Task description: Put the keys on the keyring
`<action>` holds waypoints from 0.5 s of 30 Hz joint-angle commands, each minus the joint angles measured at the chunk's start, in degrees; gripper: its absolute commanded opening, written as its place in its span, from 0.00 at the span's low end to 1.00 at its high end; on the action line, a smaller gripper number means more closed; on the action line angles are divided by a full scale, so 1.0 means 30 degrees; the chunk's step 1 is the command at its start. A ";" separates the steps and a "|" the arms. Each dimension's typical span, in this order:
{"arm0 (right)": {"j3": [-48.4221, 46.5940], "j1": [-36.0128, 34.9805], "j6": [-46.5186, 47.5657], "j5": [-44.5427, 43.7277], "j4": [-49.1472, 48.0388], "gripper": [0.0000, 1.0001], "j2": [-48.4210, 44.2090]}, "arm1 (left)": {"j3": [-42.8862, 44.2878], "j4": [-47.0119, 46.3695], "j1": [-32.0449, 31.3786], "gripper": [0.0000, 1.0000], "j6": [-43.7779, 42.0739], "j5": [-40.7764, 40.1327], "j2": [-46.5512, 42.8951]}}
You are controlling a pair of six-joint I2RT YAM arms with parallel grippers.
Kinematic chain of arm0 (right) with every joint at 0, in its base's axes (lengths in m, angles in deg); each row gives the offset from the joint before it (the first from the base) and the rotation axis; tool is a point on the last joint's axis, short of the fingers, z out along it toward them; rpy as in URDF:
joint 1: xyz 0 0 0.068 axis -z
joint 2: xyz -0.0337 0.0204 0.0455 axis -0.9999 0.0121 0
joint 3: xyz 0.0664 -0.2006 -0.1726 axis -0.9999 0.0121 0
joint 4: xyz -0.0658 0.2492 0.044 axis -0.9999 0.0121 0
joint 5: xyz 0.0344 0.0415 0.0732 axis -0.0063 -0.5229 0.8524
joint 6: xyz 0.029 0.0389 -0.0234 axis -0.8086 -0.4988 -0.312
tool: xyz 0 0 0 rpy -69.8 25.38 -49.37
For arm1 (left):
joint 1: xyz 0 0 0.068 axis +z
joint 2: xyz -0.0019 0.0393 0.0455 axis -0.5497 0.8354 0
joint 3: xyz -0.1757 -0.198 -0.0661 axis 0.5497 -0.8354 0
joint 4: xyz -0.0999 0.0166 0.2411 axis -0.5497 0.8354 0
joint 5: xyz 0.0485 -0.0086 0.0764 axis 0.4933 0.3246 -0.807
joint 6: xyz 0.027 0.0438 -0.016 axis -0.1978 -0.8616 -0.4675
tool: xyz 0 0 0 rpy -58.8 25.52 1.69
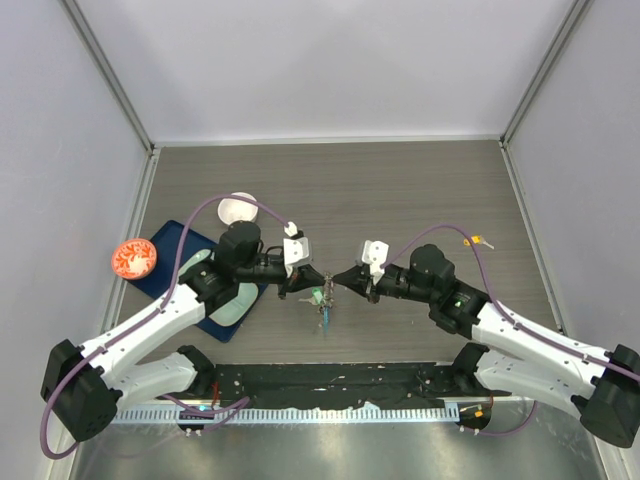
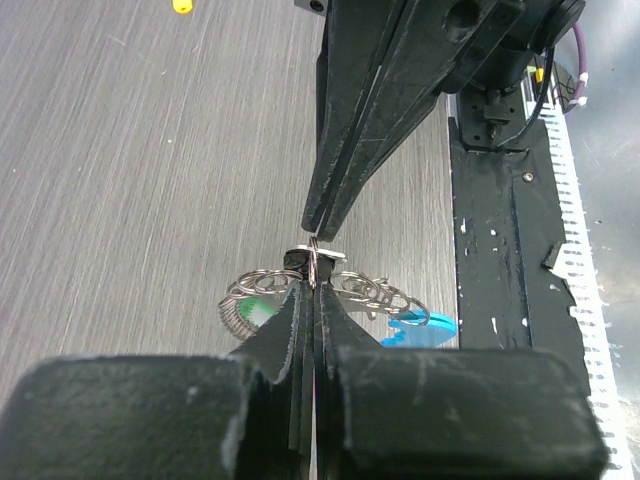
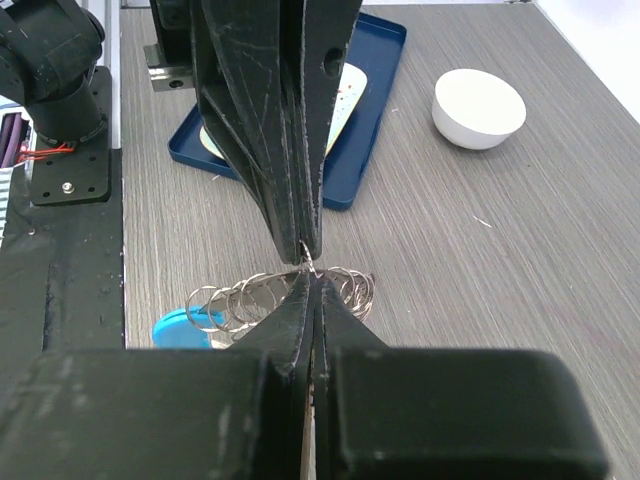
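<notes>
The keyring (image 1: pixel 321 300) is a bunch of small silver rings with a blue tag (image 2: pixel 425 328) and a green piece (image 2: pixel 262 312). It sits under the point where both grippers meet tip to tip. My left gripper (image 2: pixel 313 284) is shut on a thin wire loop at the top of the keyring (image 2: pixel 360 290). My right gripper (image 3: pixel 312 277) is shut on the same loop from the other side, above the keyring (image 3: pixel 240 298). A small black-and-silver piece (image 2: pixel 297 259) at the tips looks like the key, but I cannot make it out clearly.
A white bowl (image 1: pixel 238 208) stands behind the left arm, next to a blue tray (image 1: pixel 166 247) holding a pale object. An orange-red round object (image 1: pixel 133 258) lies left of the tray. A small yellow item (image 1: pixel 478 240) lies at the right. The black base plate (image 1: pixel 330 378) runs along the near edge.
</notes>
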 commanded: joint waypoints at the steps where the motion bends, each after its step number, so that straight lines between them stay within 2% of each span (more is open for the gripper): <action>1: -0.1158 0.0006 0.0408 0.0390 -0.0010 0.01 0.0290 | 0.0964 0.0159 -0.0148 0.00 -0.0268 -0.0176 0.0005; 10: -0.0984 0.0006 0.0468 -0.0133 0.0315 0.01 0.0028 | 0.0964 0.0042 -0.0148 0.00 0.0084 -0.0411 -0.0111; 15: -0.0632 0.0035 0.0233 -0.0284 0.0227 0.16 -0.0647 | 0.0818 -0.0047 -0.0148 0.00 -0.0004 -0.0470 -0.0287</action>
